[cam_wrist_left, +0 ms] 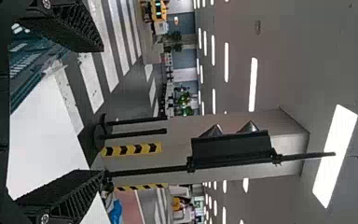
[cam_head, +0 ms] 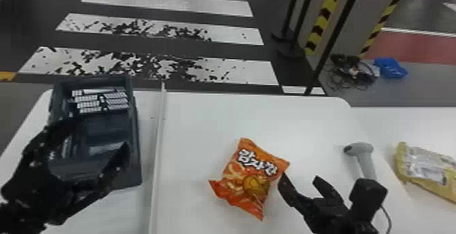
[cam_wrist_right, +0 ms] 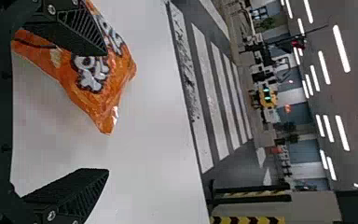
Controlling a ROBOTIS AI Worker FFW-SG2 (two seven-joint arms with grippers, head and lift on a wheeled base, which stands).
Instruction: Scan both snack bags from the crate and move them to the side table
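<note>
orange snack bag (cam_head: pixel 254 179) lies on the table (cam_head: pixel 203 114), inward of the scanner (cam_head: pixel 364 149) near its right edge, probably for easy scanning, with right gripper (cam_wrist_right: pixel 106 113) open beside it, left gripper (cam_wrist_left: pixel 102 111) open near the far-left-corner crate (cam_head: pixel 135 148), and yellow bag (cam_head: pixel 425 172) on the side table (cam_head: pixel 414 123).

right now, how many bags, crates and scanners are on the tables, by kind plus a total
Snack bags: 2 (the orange snack bag and the yellow snack bag)
Crates: 1 (the dark crate)
Scanners: 1 (the handheld scanner)
Total: 4
</note>
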